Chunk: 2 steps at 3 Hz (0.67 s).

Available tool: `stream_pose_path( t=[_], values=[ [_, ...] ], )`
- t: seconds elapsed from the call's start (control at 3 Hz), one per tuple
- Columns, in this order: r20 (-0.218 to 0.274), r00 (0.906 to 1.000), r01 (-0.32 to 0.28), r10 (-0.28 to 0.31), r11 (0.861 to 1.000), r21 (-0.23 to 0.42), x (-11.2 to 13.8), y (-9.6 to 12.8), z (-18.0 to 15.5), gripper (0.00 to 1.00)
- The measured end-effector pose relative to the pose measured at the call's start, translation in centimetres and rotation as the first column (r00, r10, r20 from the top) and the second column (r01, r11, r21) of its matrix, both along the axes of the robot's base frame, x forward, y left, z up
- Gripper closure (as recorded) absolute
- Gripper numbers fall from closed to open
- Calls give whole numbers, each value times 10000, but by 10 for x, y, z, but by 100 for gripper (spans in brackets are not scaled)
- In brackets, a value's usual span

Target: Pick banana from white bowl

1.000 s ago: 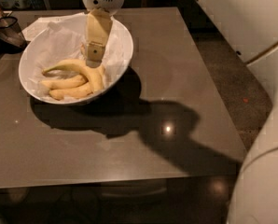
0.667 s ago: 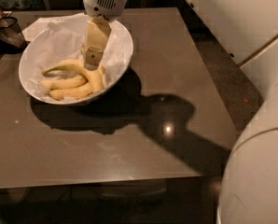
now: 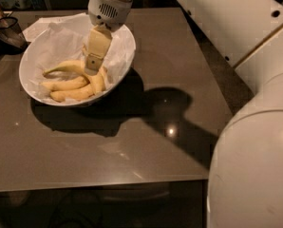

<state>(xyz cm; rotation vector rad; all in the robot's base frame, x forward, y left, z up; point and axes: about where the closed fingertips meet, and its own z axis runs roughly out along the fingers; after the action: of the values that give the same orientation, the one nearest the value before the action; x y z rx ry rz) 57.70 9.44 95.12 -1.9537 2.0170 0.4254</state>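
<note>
The white bowl stands at the table's back left and is lined with crumpled white paper. Three bananas lie in it. The banana is the longest and lies furthest back, curved, with a dark stem tip pointing left. Two shorter, paler bananas lie in front of it. My gripper reaches down into the bowl from above, and its tip is at the right end of the bananas. The bend in the middle of the banana is partly hidden behind it.
The bowl sits on a brown glossy table, whose front edge runs near the bottom of the view. A dark object stands at the back left corner. My white arm fills the right side.
My gripper has come down a little deeper into the bowl, closer onto the bananas. The bananas and bowl have not moved.
</note>
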Motion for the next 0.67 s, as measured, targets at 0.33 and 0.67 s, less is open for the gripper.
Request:
stream_pose_path(
  t=[0.33,0.67],
  values=[
    [-527,9986,10,-11,10000,-24,5,9,-11,15],
    [-1049,9945,18,-20,10000,-23,12,20,-23,15]
  ],
)
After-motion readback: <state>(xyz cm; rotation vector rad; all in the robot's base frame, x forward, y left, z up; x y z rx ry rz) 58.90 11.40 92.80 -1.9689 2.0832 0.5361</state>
